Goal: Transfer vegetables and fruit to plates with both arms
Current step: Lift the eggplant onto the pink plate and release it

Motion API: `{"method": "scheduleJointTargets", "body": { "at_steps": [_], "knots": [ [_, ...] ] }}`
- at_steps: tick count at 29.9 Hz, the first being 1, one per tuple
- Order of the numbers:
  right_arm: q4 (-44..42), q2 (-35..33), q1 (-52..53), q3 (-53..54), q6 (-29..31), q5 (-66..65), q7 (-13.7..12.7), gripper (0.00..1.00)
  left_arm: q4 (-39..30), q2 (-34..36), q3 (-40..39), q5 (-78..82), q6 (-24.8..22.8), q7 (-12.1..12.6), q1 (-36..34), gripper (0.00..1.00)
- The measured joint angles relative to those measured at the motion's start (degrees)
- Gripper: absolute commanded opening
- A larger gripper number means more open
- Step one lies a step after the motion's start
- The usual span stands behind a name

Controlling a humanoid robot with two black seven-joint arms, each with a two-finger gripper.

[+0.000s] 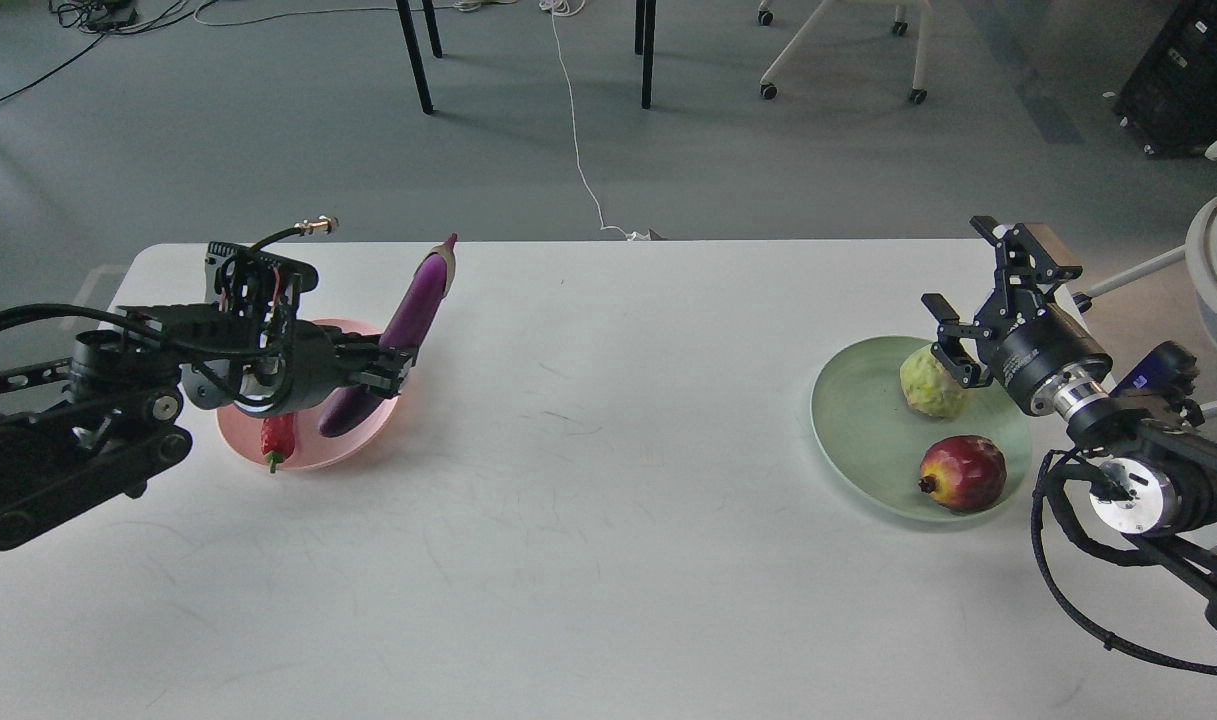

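Two plates, left jaws [393,365] clamping eggplant [408,320] over pink plate [313,455], right jaws [968,300] spread beside yellow-green fruit [930,382].

Two black jointed arms with silver wrist rings, looping black cables, exposed red wiring, and black jaws.

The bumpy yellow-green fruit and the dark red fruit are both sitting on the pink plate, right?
Not quite. In the head view, the bumpy yellow-green fruit and the dark red fruit both sit on the pale green plate, on the right side of the table. The pink plate is on the left and has only the chili pepper, with the eggplant held above it.
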Motion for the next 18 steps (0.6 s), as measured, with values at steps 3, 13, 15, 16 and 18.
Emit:
{"method": "scheduleJointTargets", "body": {
  "at_steps": [3, 13, 15, 16, 18],
  "knots": [
    [0.0, 0.0, 0.0, 0.0, 0.0, 0.0, 0.0, 0.97, 0.3, 2.4, 0.0, -0.2, -0.1, -1.4, 1.5, 0.23],
    [0.4, -0.2, 0.0, 0.0, 0.0, -0.2, 0.0, 0.97, 0.7, 4.1, -0.4, -0.4, 0.2, -1.9, 4.2, 0.98],
    [0.4, -0.3, 0.0, 0.0, 0.0, -0.2, 0.0, 0.97, 0.7, 4.2, -0.4, -0.5, 0.2, -1.9, 4.2, 0.99],
    [0.4, -0.3, 0.0, 0.0, 0.0, -0.2, 0.0, 0.97, 0.7, 4.3, -0.4, -0.5, 0.2, -2.0, 4.2, 0.99],
    [0.4, -0.4, 0.1, 0.0, 0.0, -0.2, 0.0, 0.97, 0.8, 4.3, -0.6, -0.5, 0.2, -2.6, 4.2, 0.99]
  ]
}}
